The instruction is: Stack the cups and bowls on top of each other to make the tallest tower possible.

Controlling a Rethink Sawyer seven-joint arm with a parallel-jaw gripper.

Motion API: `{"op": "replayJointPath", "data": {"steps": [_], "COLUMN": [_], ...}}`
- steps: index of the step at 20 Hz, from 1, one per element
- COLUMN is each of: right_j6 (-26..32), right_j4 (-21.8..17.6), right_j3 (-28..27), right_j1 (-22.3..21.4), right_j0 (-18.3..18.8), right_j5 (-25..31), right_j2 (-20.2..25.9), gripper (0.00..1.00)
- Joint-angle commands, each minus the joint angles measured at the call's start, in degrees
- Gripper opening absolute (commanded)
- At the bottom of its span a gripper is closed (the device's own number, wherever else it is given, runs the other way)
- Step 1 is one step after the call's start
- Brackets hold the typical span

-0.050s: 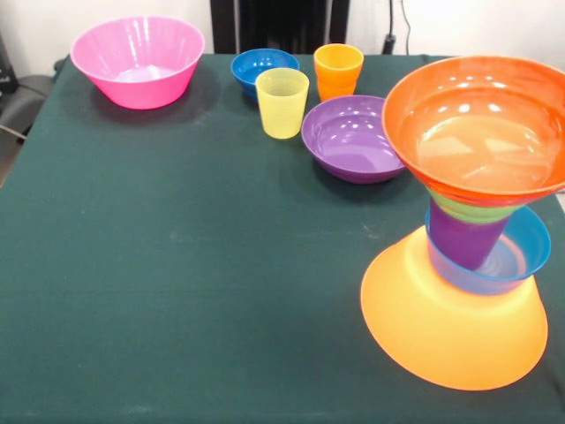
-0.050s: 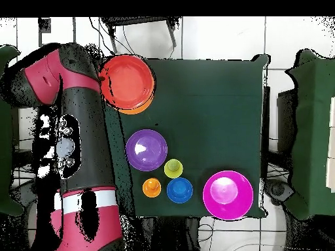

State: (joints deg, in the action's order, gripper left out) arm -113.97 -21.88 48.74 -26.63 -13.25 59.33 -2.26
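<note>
**On the green tabletop, a five-piece tower and five loose pieces**

At one corner of the tabletop [image 1: 177, 291] we see the tower [image 1: 468, 238]. Its base is the big yellow-orange bowl [image 1: 441, 331], turned rim down. On that sits a light blue bowl [image 1: 521, 252], rim up, with the purple cup [image 1: 463, 238] standing upright in it. Above the cup we make out a green bowl [image 1: 472, 208] as a thin band, and the orange-red bowl [image 1: 477, 124] crowns the column, rim up.

Along the opposite edge we find the loose pieces. The pink bowl [image 1: 137, 60] sits at the other corner of that edge, well apart from everything else. The dark blue bowl [image 1: 263, 67] and the orange cup [image 1: 337, 69] stand near the edge, with the yellow cup [image 1: 282, 102] just in front of the blue bowl, upright. The purple bowl [image 1: 353, 137] lies beside the yellow cup, between the cups and the tower.

From overhead we see the red and black arm [image 2: 75, 144] lying along the side of the table, off the cloth. We cannot find its gripper in either view, so we cannot tell how the fingers stand.
</note>
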Motion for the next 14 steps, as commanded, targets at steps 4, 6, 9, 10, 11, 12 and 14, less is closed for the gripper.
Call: {"op": "replayJointPath", "data": {"steps": [4,6,9,10,11,12,14], "right_j6": [12.8,12.2,12.1,12.3,12.5,12.7,13.0], "right_j4": [-3.6,-3.5,-3.3,-3.2,-3.1,-3.1,-3.0], "right_j3": [7.8,7.6,7.7,7.8,7.9,8.0,7.9], "right_j1": [2.2,2.2,2.0,1.8,1.7,1.6,1.5], "right_j0": [1.2,0.9,0.9,1.0,1.0,1.0,1.1], "right_j5": [-3.7,-2.8,-2.2,-2.0,-1.8,-1.8,-1.5], "right_j2": [5.0,4.5,4.5,4.6,4.6,4.7,4.8], "gripper": [1.00,1.00,1.00,1.00,1.00,1.00,1.00]}}
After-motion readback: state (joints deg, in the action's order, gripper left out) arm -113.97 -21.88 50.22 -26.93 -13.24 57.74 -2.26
